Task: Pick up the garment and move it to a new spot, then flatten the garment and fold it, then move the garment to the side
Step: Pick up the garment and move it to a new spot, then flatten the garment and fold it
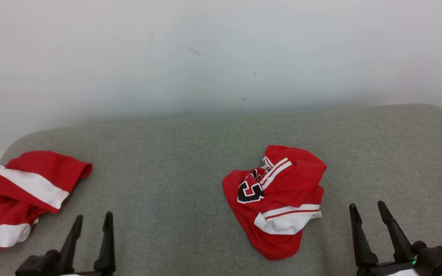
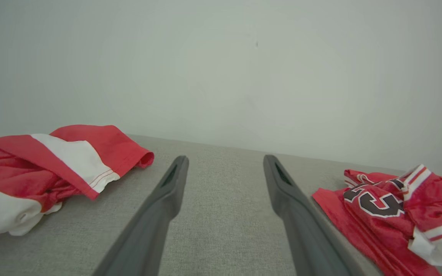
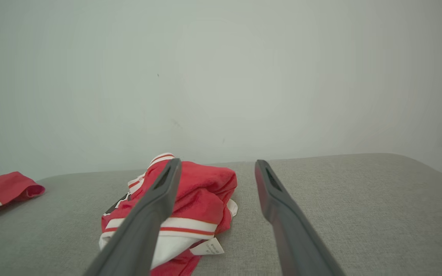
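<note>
A crumpled red jersey point(image 1: 278, 199) with white bands and a black number lies on the grey cushion right of centre; the same heap shows as the jersey point(image 2: 393, 211) at the right of the left wrist view and the jersey point(image 3: 198, 207) behind the left finger in the right wrist view. My right gripper point(image 1: 370, 214) stands open just right of it, apart from the cloth. My left gripper point(image 1: 92, 224) is open at the lower left, nothing between its fingers. Its own view shows the left gripper point(image 2: 225, 163) over bare cushion; the right gripper point(image 3: 217, 166) likewise holds nothing.
A second red and white garment point(image 1: 17, 195) lies bunched at the left edge of the cushion point(image 1: 175, 168), also seen as the second garment point(image 2: 48, 168) and second garment point(image 3: 6, 189). A pale wall point(image 1: 221, 57) rises directly behind the cushion. Bare grey fabric spans between the two garments.
</note>
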